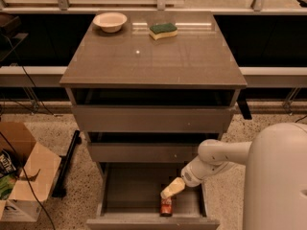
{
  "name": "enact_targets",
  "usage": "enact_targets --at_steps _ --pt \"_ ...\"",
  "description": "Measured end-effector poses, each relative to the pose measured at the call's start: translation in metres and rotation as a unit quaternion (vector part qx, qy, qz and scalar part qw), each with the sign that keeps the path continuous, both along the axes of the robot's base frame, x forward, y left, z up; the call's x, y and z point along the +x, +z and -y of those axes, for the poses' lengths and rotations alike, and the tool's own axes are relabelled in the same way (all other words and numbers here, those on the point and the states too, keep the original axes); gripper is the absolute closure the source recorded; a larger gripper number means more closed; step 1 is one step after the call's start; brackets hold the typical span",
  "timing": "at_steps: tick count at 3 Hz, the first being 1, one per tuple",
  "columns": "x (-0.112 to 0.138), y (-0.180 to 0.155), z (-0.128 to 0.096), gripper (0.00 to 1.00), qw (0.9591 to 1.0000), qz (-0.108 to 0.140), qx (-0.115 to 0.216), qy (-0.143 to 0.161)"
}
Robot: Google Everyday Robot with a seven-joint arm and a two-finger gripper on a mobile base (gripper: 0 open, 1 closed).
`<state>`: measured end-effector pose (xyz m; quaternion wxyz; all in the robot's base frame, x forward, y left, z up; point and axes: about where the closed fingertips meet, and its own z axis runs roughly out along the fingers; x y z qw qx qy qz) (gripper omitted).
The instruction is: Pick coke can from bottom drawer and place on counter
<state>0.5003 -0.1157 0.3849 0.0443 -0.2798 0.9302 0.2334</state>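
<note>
The coke can (166, 207) is a small red can standing in the open bottom drawer (129, 190), near its front right. My gripper (170, 190) reaches down into the drawer from the right and hangs just above the can, its pale fingers partly covering the can's top. The counter (153, 56) is the glossy grey-brown top of the cabinet, well above the gripper.
A pale bowl (110, 21) and a green-and-yellow sponge (162, 30) sit at the back of the counter. The two upper drawers are slightly ajar. A cardboard box (21, 176) stands on the floor at the left. My white arm body (278, 176) fills the lower right.
</note>
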Motion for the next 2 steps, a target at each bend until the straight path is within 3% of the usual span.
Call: enact_targets --at_steps 1,2 --pt "0.021 -0.03 0.0 0.0 0.9985 -0.015 -0.001 -0.052" --pt "0.04 -0.07 0.0 0.0 0.9937 -0.031 -0.002 -0.107"
